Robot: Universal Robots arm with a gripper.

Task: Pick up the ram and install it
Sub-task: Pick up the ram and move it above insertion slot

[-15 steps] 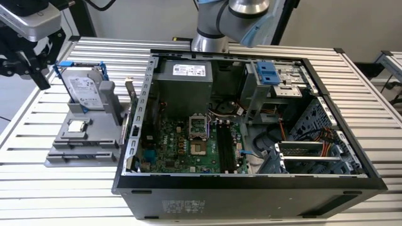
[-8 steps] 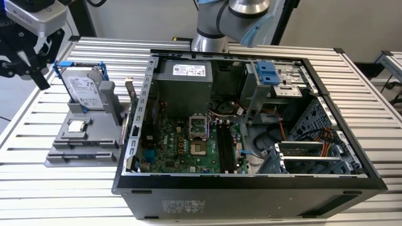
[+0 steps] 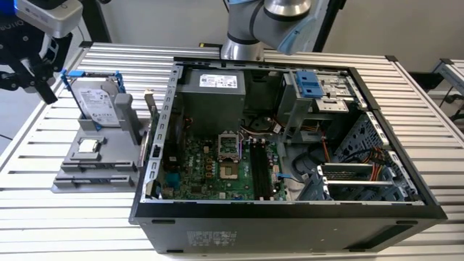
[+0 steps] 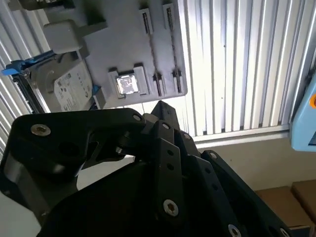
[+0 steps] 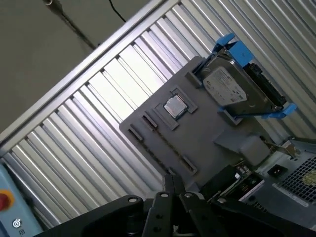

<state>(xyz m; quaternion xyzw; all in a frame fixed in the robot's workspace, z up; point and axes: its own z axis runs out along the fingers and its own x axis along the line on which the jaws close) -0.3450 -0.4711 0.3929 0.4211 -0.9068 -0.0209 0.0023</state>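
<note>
Grey holder (image 3: 80, 174) stood near the tool (image 3: 30, 89), grip state indeterminate; step judged as approach, requiring alignment over the upright ram (image 3: 149, 106).

Tabletop (image 3: 43, 217): ribbed silver slats. Fixture (image 3: 87, 168): plain grey. Hard drive (image 3: 96, 103): silver; bracket (image 5: 236, 48) blue. Case (image 3: 290, 228): black; motherboard (image 3: 210, 163) green. End effector (image 5: 170, 180): black.

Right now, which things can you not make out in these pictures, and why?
- Gripper: cut off at the exterior view's left edge.
- Ram: first wrist view, one end behind the gripper's black links.
- Motherboard slots: exterior view, too small to tell whether filled.
</note>
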